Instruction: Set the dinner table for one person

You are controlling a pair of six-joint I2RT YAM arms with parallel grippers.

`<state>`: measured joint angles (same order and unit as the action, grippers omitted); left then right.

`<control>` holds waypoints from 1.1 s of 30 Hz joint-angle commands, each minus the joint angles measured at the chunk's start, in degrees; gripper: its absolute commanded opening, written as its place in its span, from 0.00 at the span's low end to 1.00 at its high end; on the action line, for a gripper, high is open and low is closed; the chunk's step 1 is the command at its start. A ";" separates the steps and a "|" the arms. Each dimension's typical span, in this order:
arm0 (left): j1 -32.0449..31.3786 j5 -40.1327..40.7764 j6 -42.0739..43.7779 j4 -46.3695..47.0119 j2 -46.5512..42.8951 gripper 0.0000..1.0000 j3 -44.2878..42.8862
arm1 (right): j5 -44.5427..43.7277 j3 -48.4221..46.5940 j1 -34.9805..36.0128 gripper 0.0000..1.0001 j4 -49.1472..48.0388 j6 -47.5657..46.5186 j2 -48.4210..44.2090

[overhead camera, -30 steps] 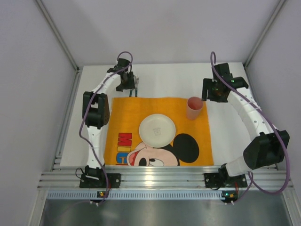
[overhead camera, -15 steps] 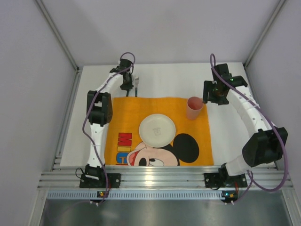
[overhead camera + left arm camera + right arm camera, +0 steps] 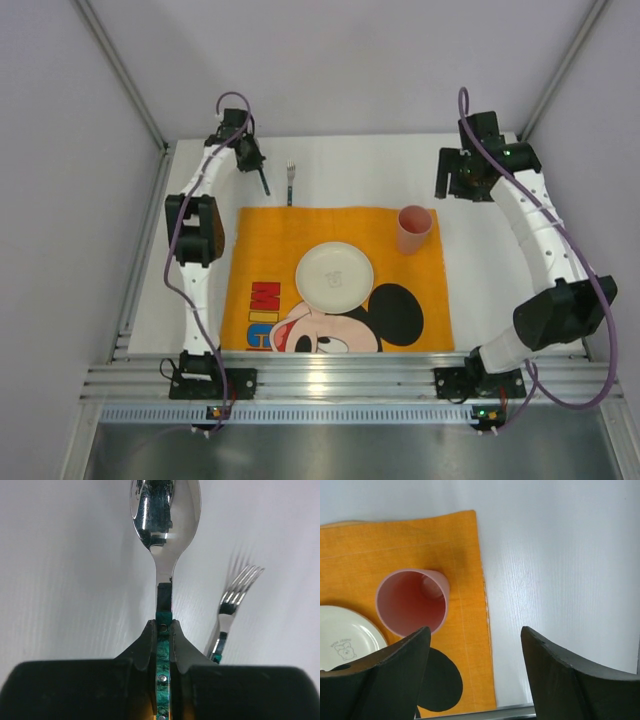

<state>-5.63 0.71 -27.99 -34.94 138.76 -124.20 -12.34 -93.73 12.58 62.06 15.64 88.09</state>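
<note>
My left gripper [image 3: 164, 636] is shut on the green handle of a steel spoon [image 3: 165, 515], whose bowl points away from the jaws. In the top view this gripper [image 3: 258, 172] is at the far left of the white dinner table [image 3: 350, 165]. A fork [image 3: 290, 183] with a matching green handle lies just to its right, seen also in the left wrist view as the fork [image 3: 235, 597]. My right gripper [image 3: 474, 632] is open and holds nothing, and is clear of the pink cup [image 3: 412, 602]. From above, the right gripper [image 3: 450, 185] is behind and to the right of the cup [image 3: 413, 228].
An orange Mickey Mouse placemat [image 3: 280, 235] covers the middle of the table. A cream plate [image 3: 334, 275] sits at its centre and the pink cup stands on its far right corner. Grey walls enclose the table; a metal rail [image 3: 340, 380] runs along the near edge.
My left gripper has shut on the spoon and carried it left, away from the fork, which has stayed on the table. The right gripper has drawn back from the cup.
</note>
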 commanded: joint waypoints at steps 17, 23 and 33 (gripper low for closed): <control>-9.74 -16.53 -21.05 13.84 -34.87 0.00 26.80 | 41.86 -11.20 10.88 0.74 -15.74 7.30 10.25; -16.33 -16.27 -22.55 14.98 -35.75 0.00 27.61 | 41.87 -12.53 14.75 0.73 -17.50 8.35 14.03; -19.33 -17.06 -25.01 16.57 -36.28 0.00 27.26 | 38.44 -5.50 18.09 0.64 -20.93 10.29 14.21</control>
<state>-24.38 -15.59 -50.70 -22.79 106.34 -95.88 27.03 -101.12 29.89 44.40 24.64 102.83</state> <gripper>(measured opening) 0.081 0.653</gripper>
